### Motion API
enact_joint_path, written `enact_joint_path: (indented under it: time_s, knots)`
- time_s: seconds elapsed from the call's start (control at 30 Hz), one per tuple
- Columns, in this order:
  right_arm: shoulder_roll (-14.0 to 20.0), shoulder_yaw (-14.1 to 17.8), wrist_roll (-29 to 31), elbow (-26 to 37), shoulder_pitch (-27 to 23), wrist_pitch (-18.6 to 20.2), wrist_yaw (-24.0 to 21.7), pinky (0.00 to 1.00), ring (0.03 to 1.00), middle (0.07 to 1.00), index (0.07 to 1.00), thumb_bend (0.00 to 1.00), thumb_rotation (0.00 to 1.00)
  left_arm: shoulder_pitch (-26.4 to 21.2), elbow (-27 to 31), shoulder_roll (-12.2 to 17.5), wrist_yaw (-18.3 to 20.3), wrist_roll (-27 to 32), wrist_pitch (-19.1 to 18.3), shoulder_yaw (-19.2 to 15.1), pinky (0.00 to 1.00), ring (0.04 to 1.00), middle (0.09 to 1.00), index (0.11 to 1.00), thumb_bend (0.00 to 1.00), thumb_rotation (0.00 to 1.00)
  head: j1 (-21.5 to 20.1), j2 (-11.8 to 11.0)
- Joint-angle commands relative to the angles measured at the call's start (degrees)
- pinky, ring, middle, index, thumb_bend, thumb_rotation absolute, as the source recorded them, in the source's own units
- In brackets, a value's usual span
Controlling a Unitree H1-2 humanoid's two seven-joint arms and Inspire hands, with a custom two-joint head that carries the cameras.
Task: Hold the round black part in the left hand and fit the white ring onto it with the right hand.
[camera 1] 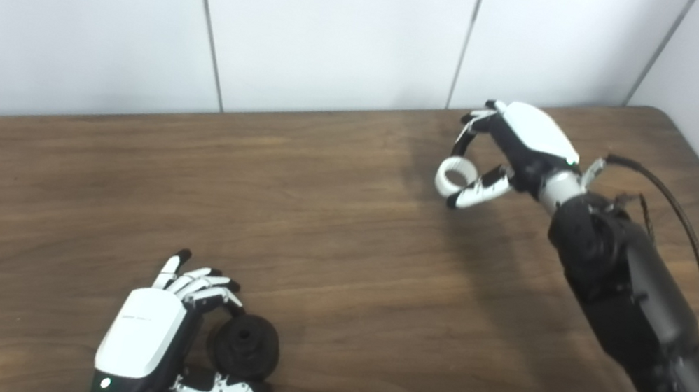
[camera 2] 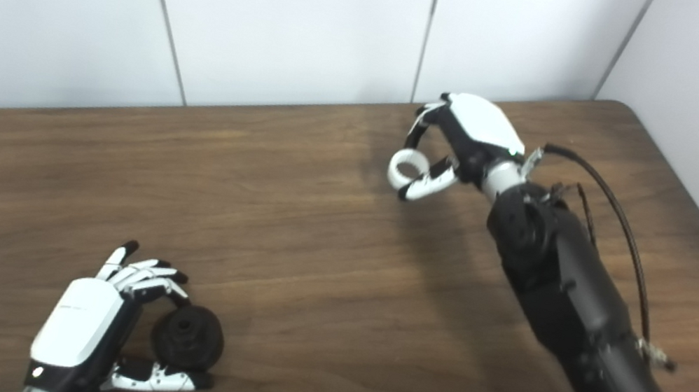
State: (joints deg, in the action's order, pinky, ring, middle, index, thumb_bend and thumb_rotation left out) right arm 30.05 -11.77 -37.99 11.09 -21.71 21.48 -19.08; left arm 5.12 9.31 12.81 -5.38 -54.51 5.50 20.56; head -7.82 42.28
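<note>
1. Left hand [camera 1: 144, 339] low in the lower left of the frame, white back plate up, resting close to the brown wood-grain surface [camera 1: 342, 280].
2. Fingers [camera 1: 200, 284] curled over the top of the round black part [camera 1: 246, 347], thumb stretched beneath it along the lower edge (part cradled between the two, so holding it).
3. Round black part lying just right of the left palm, its raised centre hub facing up and toward the camera; whether resting on the surface or lifted slightly, cannot tell.
4. Right hand [camera 2: 465, 141] in the upper right of the frame, near the far edge of the surface, wrist bent and palm turned toward the left side of the picture.
5. White ring [camera 2: 405, 166] pinched at the hand's left tip, between the curved fingers above and the thumb below, opening clearly visible (held clear above the wood, with a soft shadow under it).
6. Black right forearm running diagonally to the lower right corner, a thin black cable [camera 1: 691, 232] arching along its upper side.
7. Ring and black part well apart, at opposite ends of the surface.
8. White panelled wall [camera 1: 322, 21] behind, filling the upper part of the frame.
</note>
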Motion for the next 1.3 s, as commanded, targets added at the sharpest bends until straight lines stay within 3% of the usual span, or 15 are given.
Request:
enact_joint_path:
  time_s: [0.0,0.3,0.6,0.9,1.27]
  knots:
    - [0.2,0.5,0.3,4.7,-1.1,0.6,-1.4,1.0,0.974,0.862,0.484,0.52,0.13,0.6,-1.1,-0.5,0.9,-1.4,-0.8,1.1,1.0,0.835,0.749,0.485,0.52,0.05,0.6,0.2]
    - [-3.6,-3.7,-2.0,17.5,3.0,2.6,-8.3,1.0,0.958,0.859,0.483,0.53,0.13,-0.1,-0.7,-1.4,1.6,-2.1,-2.8,2.4,1.0,0.853,0.756,0.485,0.52,0.05,3.8,1.6]
    - [-8.0,-5.5,-1.8,23.1,5.6,3.3,-12.4,1.0,0.975,0.858,0.482,0.52,0.13,-0.7,-0.5,-1.8,1.4,-3.4,-3.9,3.3,1.0,0.847,0.757,0.485,0.52,0.05,5.5,3.2]
    - [-12.8,-9.9,-4.8,25.2,5.5,5.1,-18.3,1.0,1.0,0.875,0.483,0.52,0.13,-1.1,-0.7,-2.4,1.1,-3.7,-4.5,4.0,1.0,0.845,0.758,0.485,0.52,0.05,7.1,4.2]
    - [-16.3,-12.0,-5.8,23.3,5.9,3.7,-18.8,1.0,1.0,0.878,0.482,0.52,0.13,-1.5,-0.6,-2.7,1.4,-3.4,-5.5,4.5,1.0,0.856,0.763,0.485,0.52,0.05,8.1,4.7]
